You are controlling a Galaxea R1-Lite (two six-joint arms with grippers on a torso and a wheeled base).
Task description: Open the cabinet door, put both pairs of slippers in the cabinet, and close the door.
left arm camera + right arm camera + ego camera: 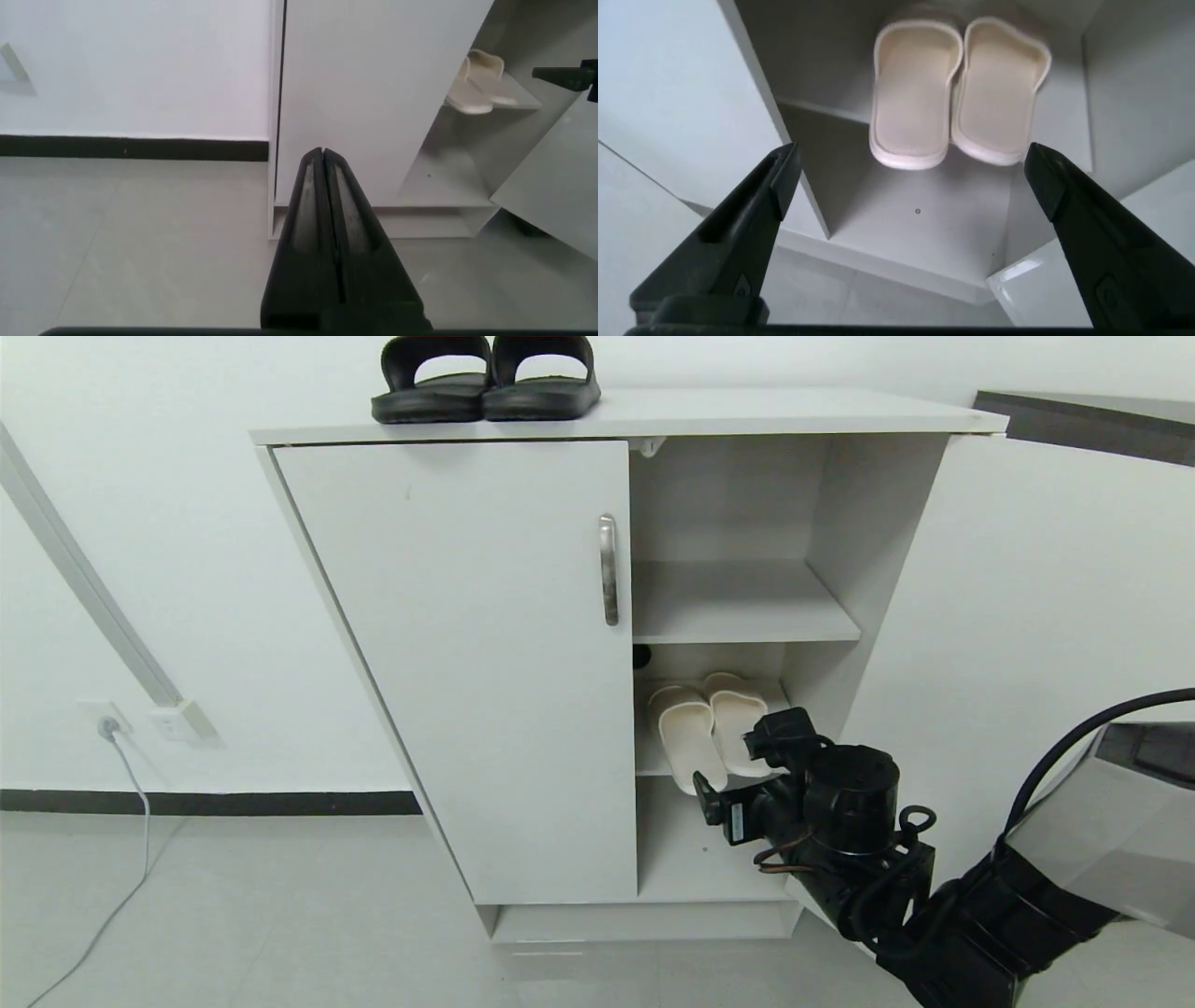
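Black right end effector (728, 767), fingers spread wide, hangs just in front of the cream slippers (702, 726). They lie side by side at the front edge of the cabinet's (803, 415) lower shelf (649, 761). The left end effector (323, 163), pressed together, faces the closed left door (467, 663). Black slippers (485, 387) sit at the cabinet top's front-left edge.
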